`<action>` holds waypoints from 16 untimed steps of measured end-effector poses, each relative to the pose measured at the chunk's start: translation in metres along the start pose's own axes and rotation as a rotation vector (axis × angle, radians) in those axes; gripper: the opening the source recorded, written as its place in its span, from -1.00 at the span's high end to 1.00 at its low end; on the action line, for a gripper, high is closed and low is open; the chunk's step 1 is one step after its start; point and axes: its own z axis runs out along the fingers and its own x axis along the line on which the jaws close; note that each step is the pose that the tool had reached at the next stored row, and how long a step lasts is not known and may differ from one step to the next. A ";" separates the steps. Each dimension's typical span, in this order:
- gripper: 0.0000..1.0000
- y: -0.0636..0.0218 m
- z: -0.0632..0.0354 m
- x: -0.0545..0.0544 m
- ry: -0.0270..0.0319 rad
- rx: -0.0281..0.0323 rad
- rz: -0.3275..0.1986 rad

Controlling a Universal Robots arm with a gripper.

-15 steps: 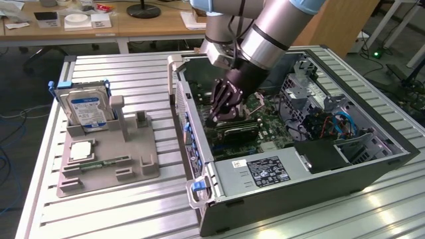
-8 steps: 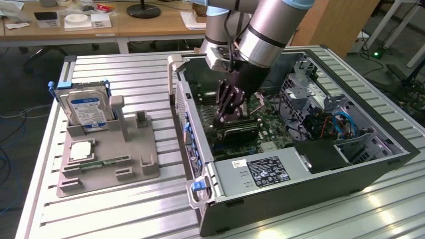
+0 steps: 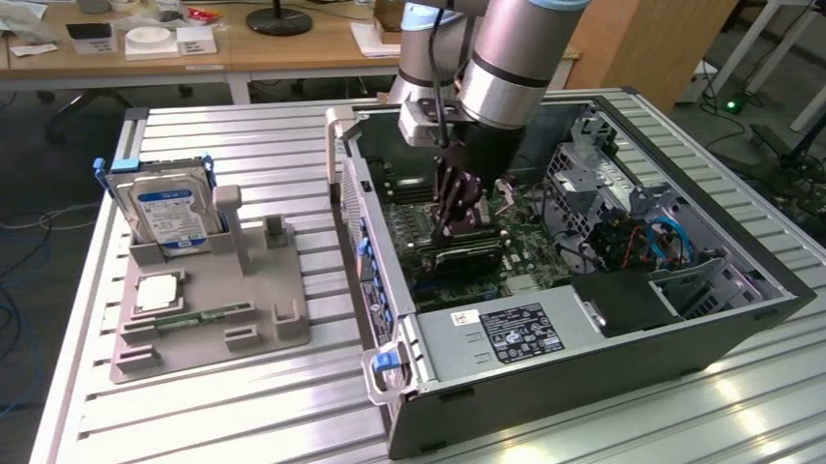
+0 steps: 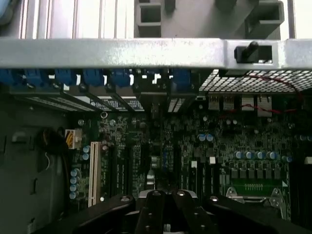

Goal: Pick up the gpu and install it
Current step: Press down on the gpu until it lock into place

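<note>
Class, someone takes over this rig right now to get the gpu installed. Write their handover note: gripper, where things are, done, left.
Gripper: shut, lowered inside the open computer case, just above the gpu.
Gpu: lying on the motherboard inside the case, directly under the gripper; whether it is gripped cannot be told.
Done: gpu brought from outside into the case.
Left: whether it is fully seated in its slot cannot be told; check that.
Holder beside the case carries the hard drive.

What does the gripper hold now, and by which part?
That cannot be told: the shut gripper is right above the gpu inside the computer case, but whether it grips it, and by which part, cannot be made out.
</note>
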 end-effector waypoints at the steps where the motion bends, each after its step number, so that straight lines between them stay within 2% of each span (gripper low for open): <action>1: 0.79 0.0006 0.0001 0.000 0.0015 0.0180 0.001; 3: 0.79 0.0020 0.0003 0.000 0.0056 0.0551 0.003; 5: 0.79 0.0039 0.0007 0.000 0.0067 0.0903 0.005; 6: 0.79 0.0051 0.0008 0.000 0.0066 0.1005 0.005; 7: 0.79 0.0073 0.0011 0.000 0.0066 0.1029 0.007; 9: 0.79 0.0124 0.0018 0.000 0.0063 0.1029 0.009; 13: 0.79 0.0156 0.0025 0.000 0.0064 0.1030 0.009; 16: 0.79 0.0217 0.0039 0.000 0.0063 0.1030 0.009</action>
